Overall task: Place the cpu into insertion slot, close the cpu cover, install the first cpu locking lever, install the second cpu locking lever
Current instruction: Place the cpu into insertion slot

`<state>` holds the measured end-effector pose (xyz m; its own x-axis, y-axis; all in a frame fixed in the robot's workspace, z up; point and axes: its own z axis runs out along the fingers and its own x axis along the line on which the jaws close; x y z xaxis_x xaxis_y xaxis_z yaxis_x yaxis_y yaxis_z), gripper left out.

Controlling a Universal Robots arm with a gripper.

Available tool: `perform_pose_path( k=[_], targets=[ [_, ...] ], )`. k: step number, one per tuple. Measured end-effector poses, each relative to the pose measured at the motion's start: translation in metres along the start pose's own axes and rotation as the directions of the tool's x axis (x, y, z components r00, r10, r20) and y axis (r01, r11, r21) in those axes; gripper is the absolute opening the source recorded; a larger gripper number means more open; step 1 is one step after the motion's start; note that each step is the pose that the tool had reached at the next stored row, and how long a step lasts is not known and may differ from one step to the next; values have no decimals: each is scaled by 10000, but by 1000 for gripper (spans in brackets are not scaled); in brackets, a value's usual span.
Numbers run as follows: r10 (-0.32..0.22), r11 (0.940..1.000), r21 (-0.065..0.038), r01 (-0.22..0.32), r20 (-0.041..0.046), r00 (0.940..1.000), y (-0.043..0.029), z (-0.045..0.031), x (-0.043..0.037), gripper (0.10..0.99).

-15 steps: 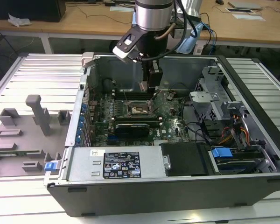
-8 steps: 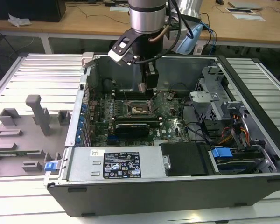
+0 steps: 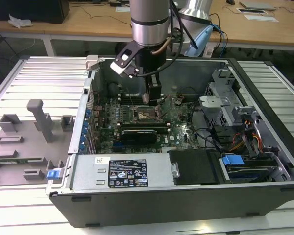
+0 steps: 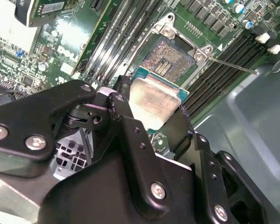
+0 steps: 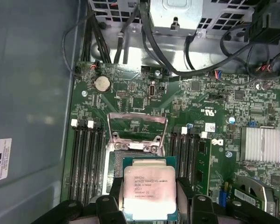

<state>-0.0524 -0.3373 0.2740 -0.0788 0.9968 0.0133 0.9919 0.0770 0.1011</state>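
I have the cpu (image 5: 150, 189) clamped in the jaws, which press on two opposite edges, with its dull silver top facing the first wrist view. It is not seated. In the second wrist view the slot (image 4: 168, 58) lies open just beyond the chip, and I can see its gold-brown contacts uncovered. In the first wrist view the chip overlaps the slot's near edge. I cannot tell whether it touches the rim.

The cover (image 5: 136, 117) is swung up off the slot, and I can see green board through its square window. A thin lever (image 4: 233, 65) sticks out sideways from one corner of the slot, clear of the frame. Black memory slots (image 5: 86, 154) run along both sides of the slot.

In the exterior view the arm (image 3: 149, 19) reaches straight down into the open case (image 3: 264, 98). The case lies on its side on the slatted table (image 3: 39, 78).
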Motion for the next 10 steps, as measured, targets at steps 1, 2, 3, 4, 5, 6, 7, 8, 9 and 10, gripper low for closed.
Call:
perform_pose_path(
  k=[1,2,3,4,5,6,7,8,9,10],
  targets=[
    [17,10000,0,-17,1,10000,-3,13,1,541],
    [26,10000,0,-26,3,10000,-5,26,0,541],
    [32,10000,0,-32,2,10000,-9,44,0,541],
    [36,10000,-1,-36,3,10000,-12,58,0,541],
    [40,10000,0,-40,4,10000,-16,81,0,541],
    [50,10000,0,-50,5,10000,-21,108,0,541],
    [62,10000,0,-62,6,10000,-28,132,0,541],
    [65,10000,-1,-65,7,10000,-33,145,0,541],
    [67,10000,-1,-67,7,10000,-39,158,0,541],
    [72,10000,-1,-72,7,10000,-46,173,1,541]
  ],
)
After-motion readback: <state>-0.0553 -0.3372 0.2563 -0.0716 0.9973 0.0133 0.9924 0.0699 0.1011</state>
